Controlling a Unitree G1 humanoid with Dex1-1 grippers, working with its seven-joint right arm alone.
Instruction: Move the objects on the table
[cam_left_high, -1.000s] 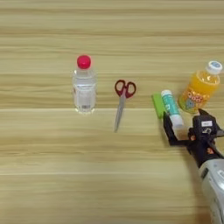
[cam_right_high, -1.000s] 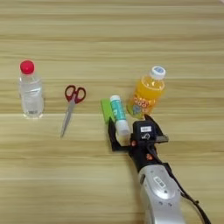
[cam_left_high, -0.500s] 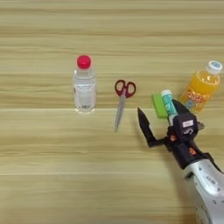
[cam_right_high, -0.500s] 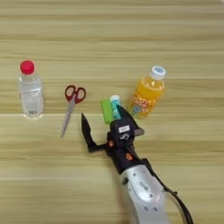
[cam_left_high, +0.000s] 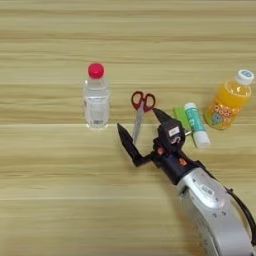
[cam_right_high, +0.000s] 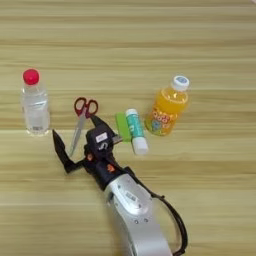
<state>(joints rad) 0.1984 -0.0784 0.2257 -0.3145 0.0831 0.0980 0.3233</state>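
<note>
The right gripper (cam_left_high: 141, 131) is spread wide, empty, astride the red-handled scissors (cam_left_high: 139, 113). These are judged thin, rigid and light; the blades at 6 o'clock should be pinched.

Our gripper spread wide over the scissors

We've got the right gripper (cam_left_high: 141, 129) open, one finger on each side of the red-handled scissors (cam_left_high: 140, 110) blades, mid-table (cam_left_high: 50, 200). Clear bottle (cam_left_high: 96, 97) stands just left; green block (cam_left_high: 181, 118) and glue stick (cam_left_high: 196, 124) lie right, orange bottle (cam_left_high: 229, 99) near the right edge.
</note>
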